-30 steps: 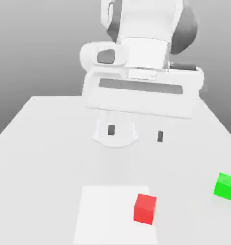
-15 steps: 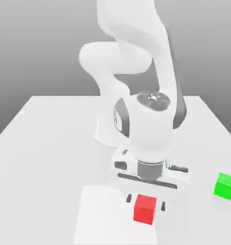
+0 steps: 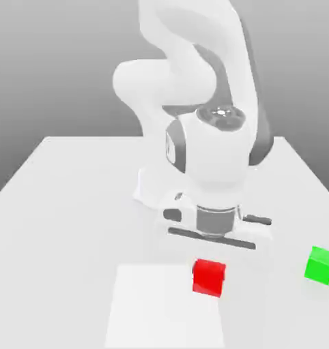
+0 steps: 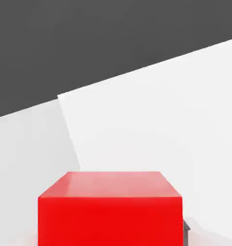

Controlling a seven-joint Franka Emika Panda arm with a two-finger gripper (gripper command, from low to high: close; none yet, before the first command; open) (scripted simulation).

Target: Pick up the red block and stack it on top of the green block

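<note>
The red block [image 3: 209, 277] hangs slightly tilted just above the table, under the white hand. My gripper [image 3: 209, 271] is shut on it, and the block hides the fingers in the exterior view. In the hand view the red block [image 4: 110, 211] sits close up, with a dark fingertip [image 4: 186, 231] showing at its side. The green block [image 3: 321, 264] rests on the table toward the exterior view's right, well apart from the hand.
A paler square patch [image 3: 153, 310] marks the white table [image 3: 58, 204] below and to the exterior view's left of the red block. The arm's base [image 3: 153, 191] stands behind the hand. Beyond the table's far edge is grey background.
The hand came down over the red block and its fingers closed on it. The block now sits a little higher and is tilted. The green block has not moved.
</note>
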